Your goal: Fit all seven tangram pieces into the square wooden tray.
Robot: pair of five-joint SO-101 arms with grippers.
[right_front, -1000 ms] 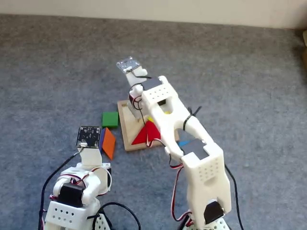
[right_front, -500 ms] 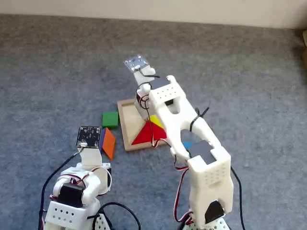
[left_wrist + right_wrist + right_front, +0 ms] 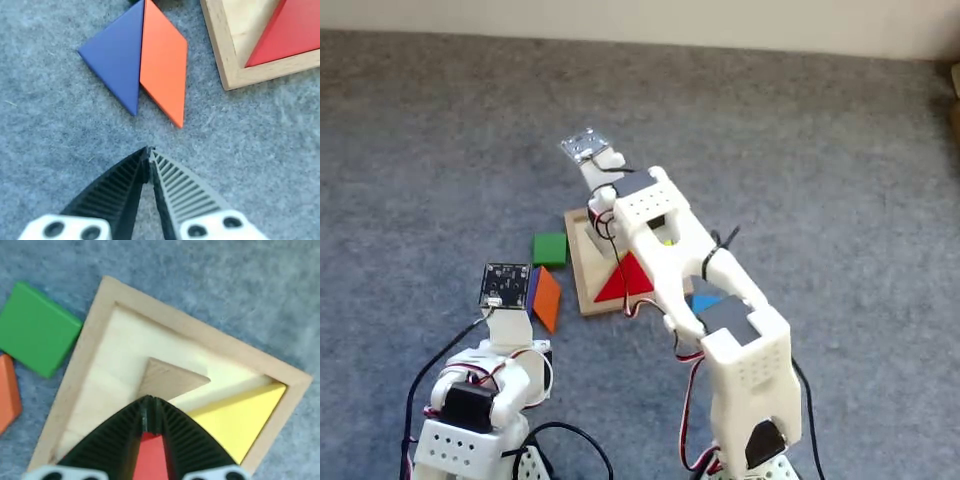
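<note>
The square wooden tray (image 3: 582,268) lies mid-table. A red triangle (image 3: 623,280) rests in it, with a yellow triangle (image 3: 235,415) and a wood-coloured triangle (image 3: 170,377) beside it. My right arm (image 3: 650,215) stretches over the tray. Its gripper (image 3: 147,401) is shut, tips at the red triangle's (image 3: 150,452) point. Left of the tray lie a green square (image 3: 549,249), an orange parallelogram (image 3: 162,60) and a dark blue triangle (image 3: 117,55) touching it. My left gripper (image 3: 149,150) is shut, just short of those two pieces. A light blue piece (image 3: 705,299) peeks out under the right arm.
Grey carpet covers the whole table, with wide free room to the far left, far right and back. The left arm's base (image 3: 470,420) sits at the near left edge, the right arm's base (image 3: 755,400) beside it.
The right arm swung to the right over the tray, then came back left to about where it was. The left arm and the loose pieces have not moved.
</note>
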